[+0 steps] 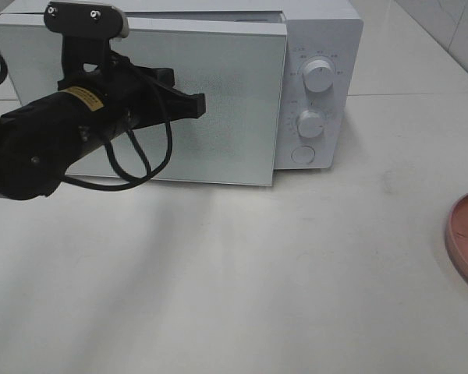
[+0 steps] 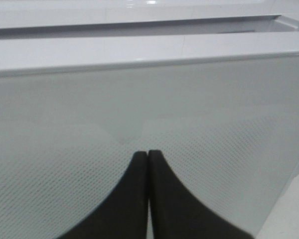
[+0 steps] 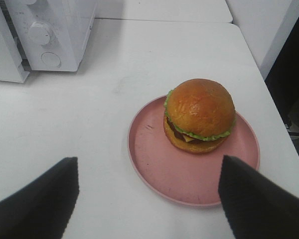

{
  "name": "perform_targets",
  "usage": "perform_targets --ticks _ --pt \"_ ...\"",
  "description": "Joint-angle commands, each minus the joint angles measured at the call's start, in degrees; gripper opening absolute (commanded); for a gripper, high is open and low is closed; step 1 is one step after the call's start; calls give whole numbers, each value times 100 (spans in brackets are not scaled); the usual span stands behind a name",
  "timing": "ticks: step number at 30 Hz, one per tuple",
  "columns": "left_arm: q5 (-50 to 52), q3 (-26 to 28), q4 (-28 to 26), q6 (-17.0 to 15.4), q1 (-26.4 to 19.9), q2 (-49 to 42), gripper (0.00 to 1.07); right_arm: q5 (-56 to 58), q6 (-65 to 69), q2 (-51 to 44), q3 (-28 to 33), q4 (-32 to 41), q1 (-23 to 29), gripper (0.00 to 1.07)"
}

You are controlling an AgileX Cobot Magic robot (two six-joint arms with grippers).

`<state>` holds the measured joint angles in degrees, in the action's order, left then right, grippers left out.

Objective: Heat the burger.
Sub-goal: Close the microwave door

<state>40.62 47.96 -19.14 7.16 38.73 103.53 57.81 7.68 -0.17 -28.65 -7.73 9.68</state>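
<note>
Left gripper (image 1: 196, 104): you have it at the far left, raised in front of the microwave's door, fingers pressed together with nothing between them; your left wrist view shows the two black tips (image 2: 148, 153) meeting right at the dotted glass.
Microwave (image 1: 320, 31): white, standing at the back of the table; the door (image 1: 218, 101) sits a little proud of the body at its right edge, with a dark gap along the top, so it looks ajar to you.
Controls: two round knobs (image 1: 318, 76) one above the other on the right panel, a round button (image 1: 302, 154) under them.
Table (image 1: 257, 273): pale and bare in front of the microwave.
Plate (image 3: 154, 164): pink and round, at your far right, only its rim showing in the high view (image 1: 462, 241).
Burger (image 3: 200, 114): sitting on the plate, toward one side, well apart from the microwave.
Right gripper (image 3: 148, 196): spread wide, hovering above the plate's near edge, holding nothing.
</note>
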Motion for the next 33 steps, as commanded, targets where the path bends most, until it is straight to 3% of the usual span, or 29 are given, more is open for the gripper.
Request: perform_targets --ticks 1,13,18,25,33 --pt "-103 332 -52 29 34 189 0 -63 -63 -189 0 -23 -29 75" --pt "-441 1220 -160 34 34 722 0 -63 -63 -189 0 -23 -29 75" --pt "-871 1845 -218 57 -120 985 0 -63 -63 -189 0 -23 -29 75" --pt "-1312 1851 -212 183 -63 865 0 -63 -63 -189 0 -23 -29 75" --pt "-2636 1318 -246 264 86 269 0 -63 -63 -189 0 -23 -29 75"
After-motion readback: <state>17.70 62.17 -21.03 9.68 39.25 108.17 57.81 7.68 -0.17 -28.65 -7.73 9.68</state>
